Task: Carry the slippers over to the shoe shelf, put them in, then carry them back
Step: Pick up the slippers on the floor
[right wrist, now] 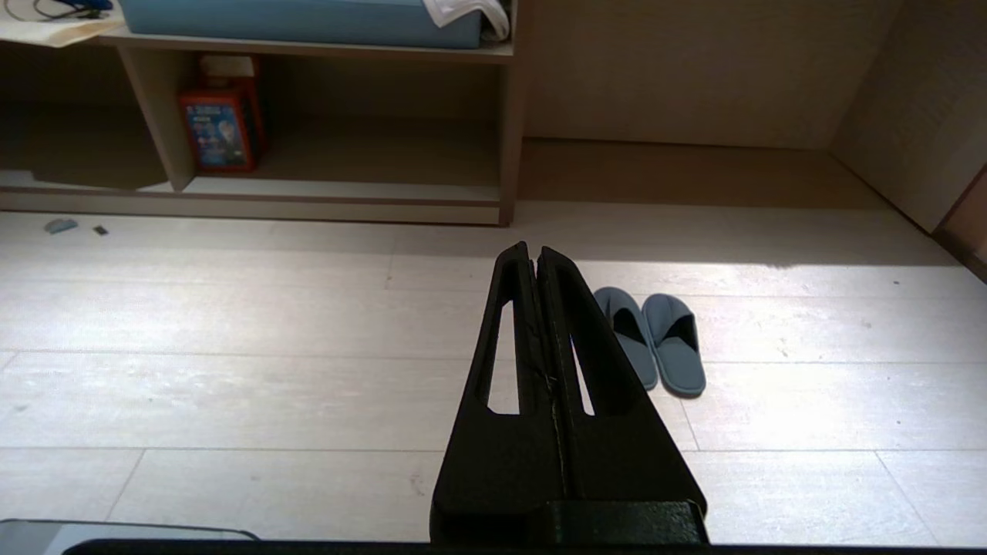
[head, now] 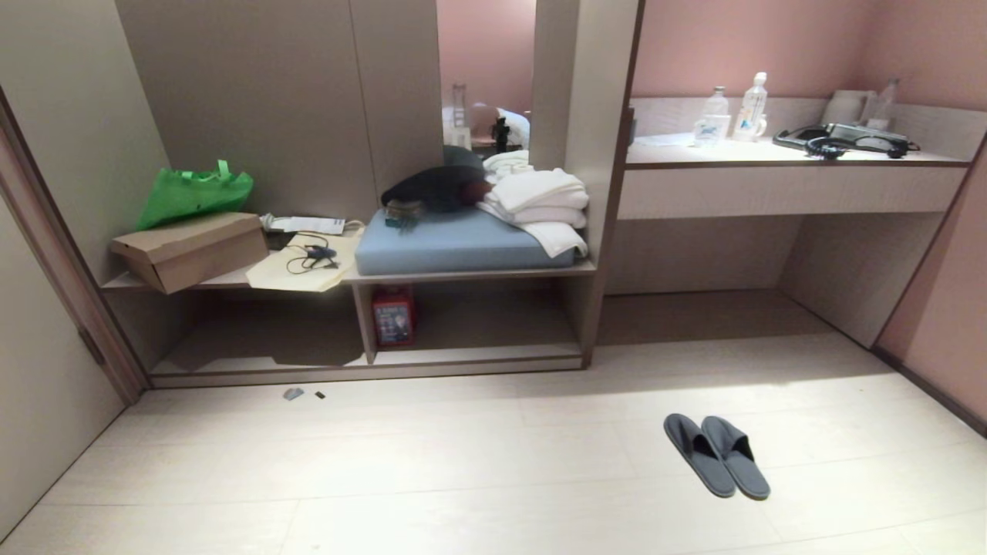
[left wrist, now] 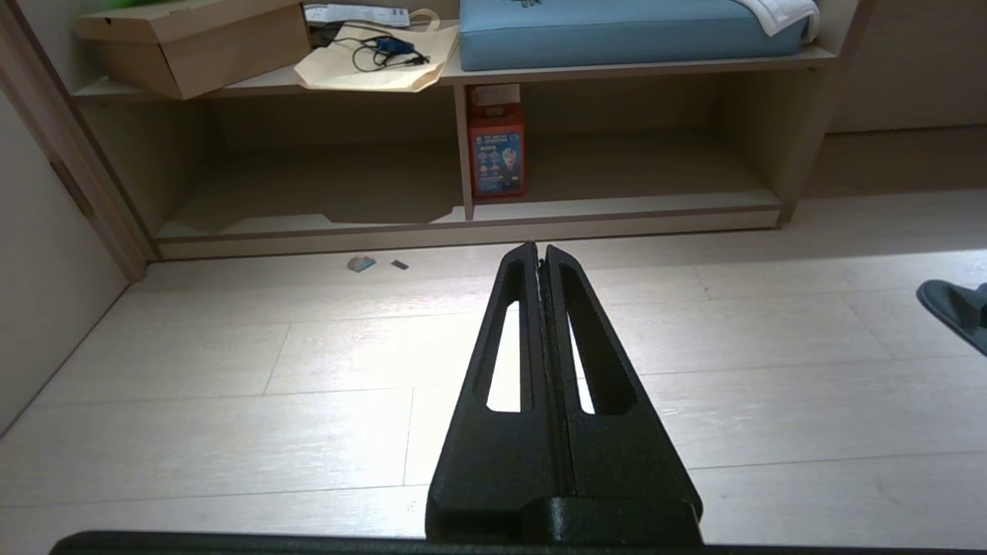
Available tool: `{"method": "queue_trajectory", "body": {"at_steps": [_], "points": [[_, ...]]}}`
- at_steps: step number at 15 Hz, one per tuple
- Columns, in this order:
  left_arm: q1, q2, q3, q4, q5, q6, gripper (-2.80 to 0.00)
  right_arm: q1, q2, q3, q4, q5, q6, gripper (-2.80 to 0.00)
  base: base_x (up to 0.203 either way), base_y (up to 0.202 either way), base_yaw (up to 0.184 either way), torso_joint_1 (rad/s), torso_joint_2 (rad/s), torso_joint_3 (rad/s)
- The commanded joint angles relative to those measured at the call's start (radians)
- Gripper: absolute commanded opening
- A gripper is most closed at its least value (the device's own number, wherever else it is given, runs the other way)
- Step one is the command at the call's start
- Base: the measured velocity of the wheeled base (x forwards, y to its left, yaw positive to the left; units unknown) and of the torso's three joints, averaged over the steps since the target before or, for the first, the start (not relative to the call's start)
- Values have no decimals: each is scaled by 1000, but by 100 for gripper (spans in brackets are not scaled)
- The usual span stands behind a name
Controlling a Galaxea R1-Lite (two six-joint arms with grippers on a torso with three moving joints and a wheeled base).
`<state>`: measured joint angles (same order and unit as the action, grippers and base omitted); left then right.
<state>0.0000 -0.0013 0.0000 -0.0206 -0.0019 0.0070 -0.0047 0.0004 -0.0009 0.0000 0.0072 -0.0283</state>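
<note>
The slippers lie side by side on the floor, well apart from the shoe shelf. Left gripper and right gripper: jaws pressed together, empty.

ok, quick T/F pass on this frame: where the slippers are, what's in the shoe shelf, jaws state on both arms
1. The slippers lie side by side on the floor. True.
2. The slippers are already in the shoe shelf. False: they are out on the floor, to the right of it.
3. A red box stands in the shoe shelf beside its divider. True.
4. The right gripper holds a slipper. False: its jaws are shut on nothing, above the floor short of the pair.
5. The left gripper has open jaws. False: they are shut and empty.
6. Folded white towels lie on the blue cushion. True.
</note>
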Motion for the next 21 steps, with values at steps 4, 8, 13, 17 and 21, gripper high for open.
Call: {"method": "queue_trajectory", "body": {"at_steps": [4,8,13,17,21], "points": [[0,0,8,-1,0,-7,-280,0,0,-1,0,0,-4,-280,0,0,0,0,0,0],[0,0,8,-1,0,-7,-280,0,0,1,0,0,-4,-280,0,0,0,0,0,0],[0,0,8,-2,0,-5,-280,0,0,0,0,0,-4,-280,0,0,0,0,0,0],[0,0,8,-4,0,-4,-280,0,1,-1,0,0,-5,-280,0,0,0,0,0,0],[0,0,8,-2,0,-5,-280,0,1,1,0,0,-5,-280,0,0,0,0,0,0]]}}
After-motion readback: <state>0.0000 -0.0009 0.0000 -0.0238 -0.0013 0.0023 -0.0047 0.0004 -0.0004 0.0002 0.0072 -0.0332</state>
